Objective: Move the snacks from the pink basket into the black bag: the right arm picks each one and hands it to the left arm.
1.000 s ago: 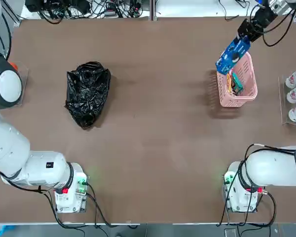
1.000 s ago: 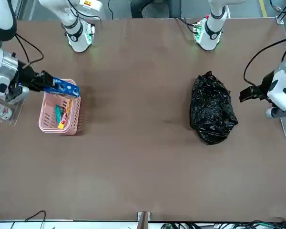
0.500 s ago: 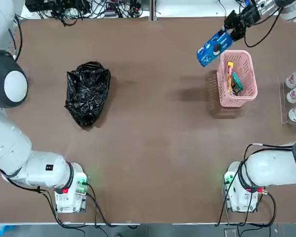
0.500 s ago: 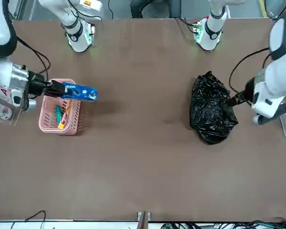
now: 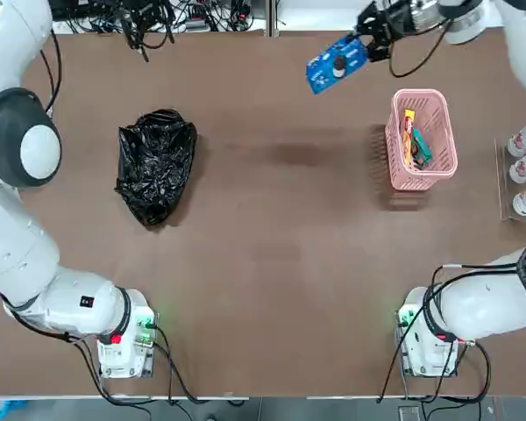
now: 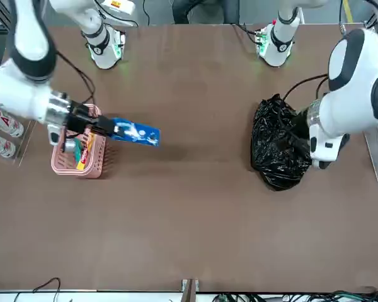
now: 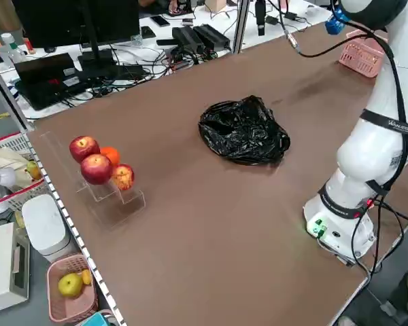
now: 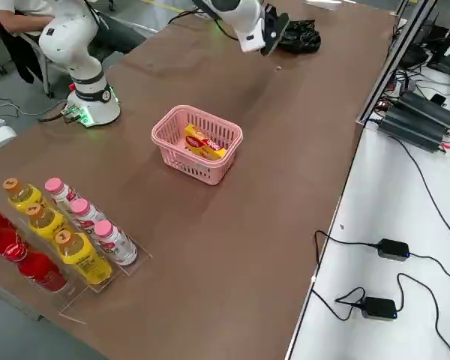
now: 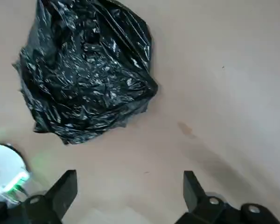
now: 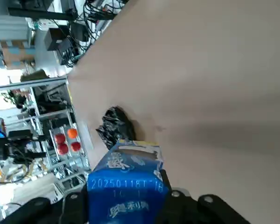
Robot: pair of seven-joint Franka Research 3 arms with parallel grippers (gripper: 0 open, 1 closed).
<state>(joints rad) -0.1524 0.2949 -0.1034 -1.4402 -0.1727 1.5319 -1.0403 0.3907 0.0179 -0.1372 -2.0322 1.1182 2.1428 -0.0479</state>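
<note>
Blue snack (image 6: 136, 133), pink basket (image 5: 441, 164), glossy black bag (image 5: 155, 164), brown table (image 5: 272, 263).

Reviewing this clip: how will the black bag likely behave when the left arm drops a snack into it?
The black bag is thin crinkled film slumped in a lump, so probably floppy and light. No open mouth shows in the left wrist view, so a packet may slide off. It could shift if nudged.

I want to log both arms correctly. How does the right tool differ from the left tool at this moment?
The right tool is shut on the blue snack packet, carried above the brown table; the left tool is open and holds nothing. The right tool is past the pink slotted plastic basket; the left is above the glossy black plastic bag. Both are black two-finger tools.
</note>
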